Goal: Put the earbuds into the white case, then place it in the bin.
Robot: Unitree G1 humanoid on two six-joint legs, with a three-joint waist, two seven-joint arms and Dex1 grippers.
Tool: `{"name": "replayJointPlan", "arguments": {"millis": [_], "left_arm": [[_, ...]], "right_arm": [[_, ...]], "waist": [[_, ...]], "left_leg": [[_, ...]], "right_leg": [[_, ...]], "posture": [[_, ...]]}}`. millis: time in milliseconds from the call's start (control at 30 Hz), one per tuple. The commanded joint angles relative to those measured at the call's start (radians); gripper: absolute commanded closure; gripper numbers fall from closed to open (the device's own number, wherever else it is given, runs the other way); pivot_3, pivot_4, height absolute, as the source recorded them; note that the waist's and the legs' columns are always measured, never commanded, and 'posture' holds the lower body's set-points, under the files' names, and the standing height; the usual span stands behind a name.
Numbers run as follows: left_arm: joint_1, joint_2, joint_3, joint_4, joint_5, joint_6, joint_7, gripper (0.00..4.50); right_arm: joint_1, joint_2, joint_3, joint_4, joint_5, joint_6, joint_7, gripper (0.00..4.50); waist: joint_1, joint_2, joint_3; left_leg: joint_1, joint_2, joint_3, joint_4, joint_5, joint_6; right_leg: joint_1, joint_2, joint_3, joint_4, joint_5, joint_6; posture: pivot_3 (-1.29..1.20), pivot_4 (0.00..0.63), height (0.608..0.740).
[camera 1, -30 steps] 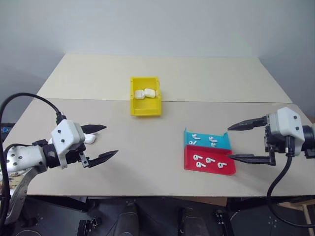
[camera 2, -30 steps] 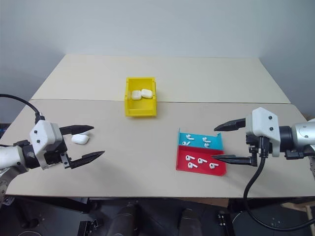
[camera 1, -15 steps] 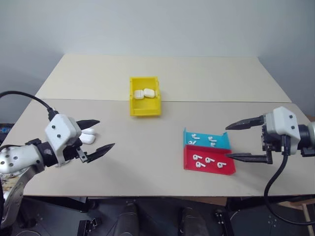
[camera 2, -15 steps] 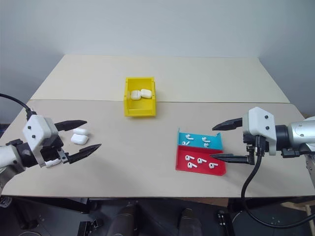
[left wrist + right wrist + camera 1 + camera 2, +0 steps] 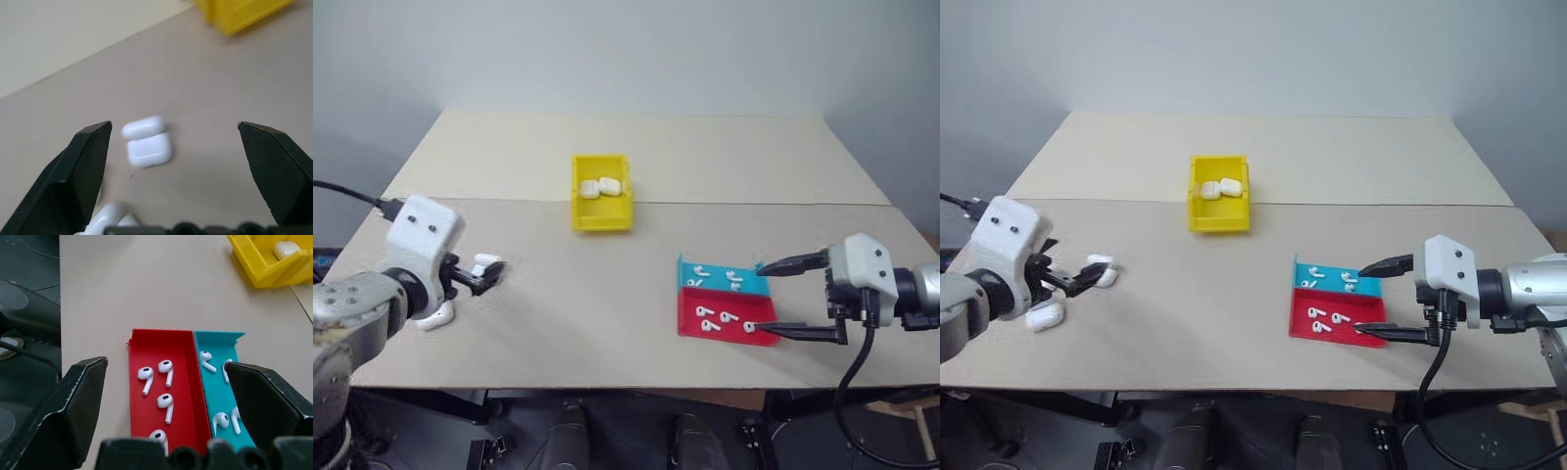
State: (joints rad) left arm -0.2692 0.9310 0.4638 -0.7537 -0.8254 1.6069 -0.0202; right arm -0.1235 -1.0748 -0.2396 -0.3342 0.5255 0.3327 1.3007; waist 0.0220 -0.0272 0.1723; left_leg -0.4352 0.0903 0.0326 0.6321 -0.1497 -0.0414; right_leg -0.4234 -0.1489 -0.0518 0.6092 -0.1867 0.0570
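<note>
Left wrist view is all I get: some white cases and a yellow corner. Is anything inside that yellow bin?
Observer: Yes, the yellow bin has two white cases in it, side by side.
Operator: Where are the tiny earbuds?
Observer: The earbuds lie in a red tray and a teal tray set side by side.
Operator: Is the other hand holding one?
Observer: No, the right gripper is open at those trays, nothing between its fingers.

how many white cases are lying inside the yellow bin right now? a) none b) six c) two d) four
c, the bright yellow rectangular plastic bin holds two small glossy white rounded cases lying side by side at its far end.
</note>
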Motion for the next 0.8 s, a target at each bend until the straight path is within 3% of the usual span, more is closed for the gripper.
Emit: {"name": "replayJointPlan", "arguments": {"millis": [33,100,167,233,367,467,633,800], "left_arm": [[0.019,0.051,0.053,0.048,-0.261,0.008,0.254,0.0],[0.028,0.075,0.084,0.132,-0.464,0.008,0.434,0.0],[0.176,0.273,0.044,0.231,-0.927,-0.259,0.809,0.0],[0.315,0.37,0.056,0.25,-1.134,-0.447,1.02,0.0],[0.575,0.398,0.199,0.188,-1.147,-0.566,1.092,0.0],[0.677,0.388,0.22,0.156,-1.147,-0.657,1.102,0.0],[0.611,0.342,0.107,0.167,-1.147,-0.799,1.175,0.0],[0.455,0.23,0.011,0.212,-1.147,-0.833,1.217,0.0]], "right_arm": [[-0.038,0.01,0.019,0.001,-0.004,-0.006,-0.014,0.05],[-0.058,0.019,0.041,0.008,-0.01,-0.004,-0.022,0.05],[-0.072,0.028,0.056,0.012,-0.013,-0.002,-0.026,0.05],[-0.082,0.035,0.069,0.016,-0.015,-0.002,-0.026,0.05],[-0.099,0.038,0.088,0.035,-0.024,-0.008,-0.019,0.05],[-0.11,0.039,0.1,0.045,-0.031,-0.009,-0.013,0.05],[-0.119,0.033,0.103,0.045,-0.028,0.002,-0.008,0.05],[-0.114,0.017,0.089,0.042,-0.03,0.011,-0.006,0.05]], "waist": [[-0.006,-0.001,0.001],[-0.008,-0.002,0.001],[-0.011,-0.004,0.003],[-0.013,-0.008,0.005],[-0.006,-0.005,0.007],[0.003,-0.005,0.007],[0.017,-0.005,0.007],[0.019,-0.005,0.007]], "left_leg": [[0.0,0.0,0.0,0.0,0.0,0.0],[0.0,-0.001,0.0,0.0,0.0,0.0],[0.0,-0.001,0.0,-0.001,0.0,0.0],[0.001,0.0,0.0,-0.005,0.0,0.0],[0.004,-0.002,0.005,-0.007,-0.001,-0.002],[0.005,-0.002,0.006,-0.007,-0.002,-0.003],[0.004,-0.002,0.007,-0.007,-0.002,-0.004],[0.003,-0.003,0.007,-0.007,-0.002,-0.004]], "right_leg": [[0.0,0.0,0.0,0.0,0.0,0.0],[0.0,0.0,0.002,0.0,0.0,0.0],[-0.001,0.0,0.002,0.0,-0.001,0.0],[-0.004,0.001,0.004,0.001,-0.001,-0.002],[-0.004,0.0,0.009,-0.001,-0.002,-0.002],[-0.009,0.0,0.009,-0.001,-0.002,-0.002],[-0.01,0.0,0.01,-0.003,-0.002,-0.002],[-0.009,0.0,0.011,-0.005,-0.002,-0.002]], "posture": [[0.0,0.15,0.74],[0.0,0.15,0.74],[0.0,0.15,0.74],[0.0,0.15,0.74],[0.0,0.15,0.74],[0.0,0.15,0.74],[0.0,0.15,0.74],[0.0,0.15,0.74]]}}
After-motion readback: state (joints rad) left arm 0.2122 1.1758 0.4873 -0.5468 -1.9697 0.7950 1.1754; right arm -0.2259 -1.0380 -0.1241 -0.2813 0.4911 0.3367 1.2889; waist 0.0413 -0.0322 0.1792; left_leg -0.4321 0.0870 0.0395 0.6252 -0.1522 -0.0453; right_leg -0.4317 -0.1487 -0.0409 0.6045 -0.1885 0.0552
